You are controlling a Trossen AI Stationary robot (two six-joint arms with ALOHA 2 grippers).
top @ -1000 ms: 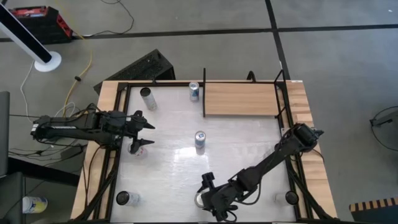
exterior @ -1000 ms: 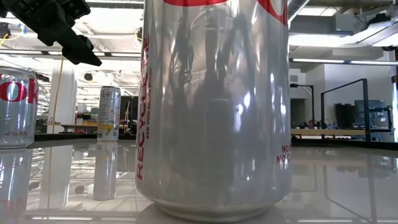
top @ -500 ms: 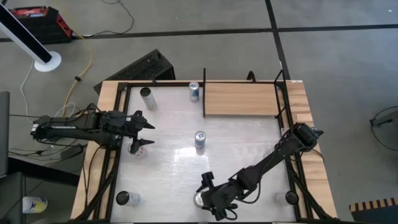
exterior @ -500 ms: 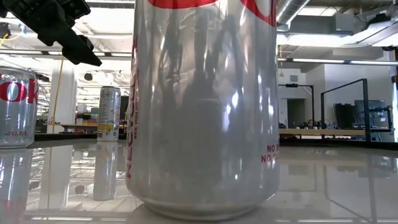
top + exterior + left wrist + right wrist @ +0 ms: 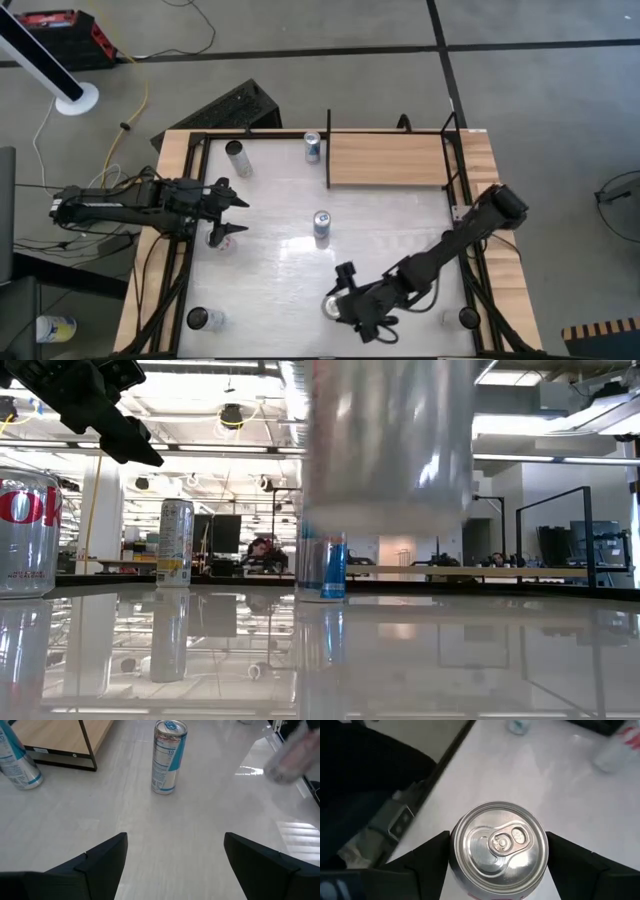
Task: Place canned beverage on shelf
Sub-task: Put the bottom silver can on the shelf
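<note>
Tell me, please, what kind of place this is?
Probably a robotics lab in a large open workspace. Two dark arms work at a white table with cans and a small wooden shelf. Behind it, the low view shows desks with monitors and exposed ceiling ducts.

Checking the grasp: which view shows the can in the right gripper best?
The right wrist view: the silver can fills it, lid up, between the right gripper fingers. The low view shows its blurred body lifted; the high view, mostly hidden; the left wrist, a blur.

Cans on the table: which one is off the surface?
The silver can between the right gripper fingers, near the front edge; the low view shows its base raised. The others stand.
</note>
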